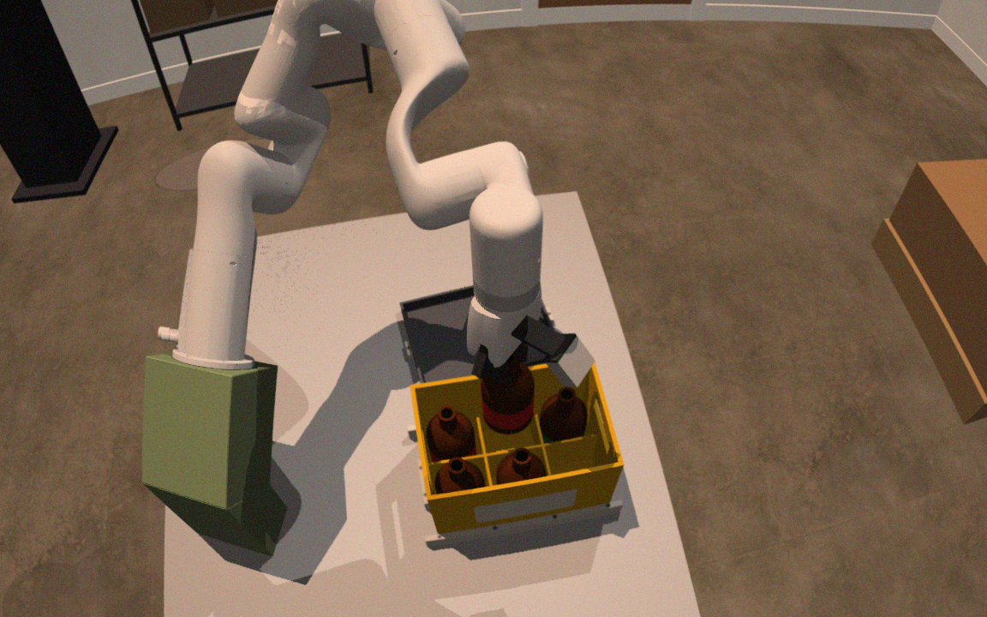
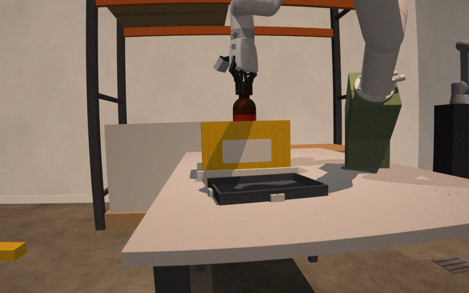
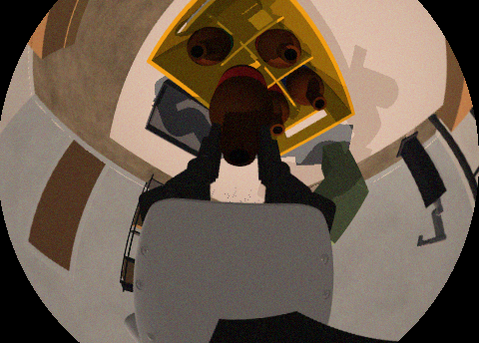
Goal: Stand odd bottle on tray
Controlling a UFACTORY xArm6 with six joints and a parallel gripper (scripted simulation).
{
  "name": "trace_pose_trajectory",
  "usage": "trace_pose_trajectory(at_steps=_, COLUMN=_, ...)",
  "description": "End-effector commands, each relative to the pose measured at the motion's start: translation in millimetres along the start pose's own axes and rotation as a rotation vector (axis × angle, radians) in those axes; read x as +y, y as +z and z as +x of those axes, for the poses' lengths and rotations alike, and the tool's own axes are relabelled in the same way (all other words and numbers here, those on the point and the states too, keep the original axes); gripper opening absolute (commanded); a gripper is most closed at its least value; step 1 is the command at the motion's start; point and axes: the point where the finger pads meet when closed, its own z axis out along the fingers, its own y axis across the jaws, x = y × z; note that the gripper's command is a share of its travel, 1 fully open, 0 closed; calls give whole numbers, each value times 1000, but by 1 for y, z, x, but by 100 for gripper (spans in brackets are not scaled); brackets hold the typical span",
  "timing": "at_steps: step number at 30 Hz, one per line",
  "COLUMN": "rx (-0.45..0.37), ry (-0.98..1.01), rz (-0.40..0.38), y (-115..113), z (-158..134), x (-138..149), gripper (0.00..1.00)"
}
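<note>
My gripper [image 1: 499, 357] is shut on the neck of a brown bottle with a red label [image 1: 507, 396]. It holds the bottle upright, partly raised out of the middle back cell of the yellow crate [image 1: 516, 445]. In the exterior view the bottle [image 2: 244, 108] shows its shoulder and red label above the crate's rim [image 2: 245, 145], under the gripper [image 2: 244, 88]. Several other brown bottles stand in the crate, such as one at the back left [image 1: 448, 432] and one at the back right [image 1: 563, 412]. The dark tray [image 2: 267, 187] lies empty on the table beside the crate. In the wrist view the fingers clasp the bottle [image 3: 242, 107].
The arm's green base block [image 1: 209, 437] stands on the table left of the crate. A metal rack [image 2: 97, 109] stands behind the table. A cardboard box [image 1: 972, 276] sits on the floor at the right.
</note>
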Motion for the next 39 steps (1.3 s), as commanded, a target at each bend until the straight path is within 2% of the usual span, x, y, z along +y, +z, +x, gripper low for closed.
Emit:
trace_pose_trajectory(at_steps=1, rx=3, ry=-1, rz=0, y=-1, z=1, x=0, gripper=0)
trace_pose_trajectory(at_steps=18, rx=3, ry=-1, rz=0, y=-10, z=1, x=0, gripper=0)
trace_pose_trajectory(at_steps=39, rx=3, ry=-1, rz=0, y=-32, z=1, x=0, gripper=0)
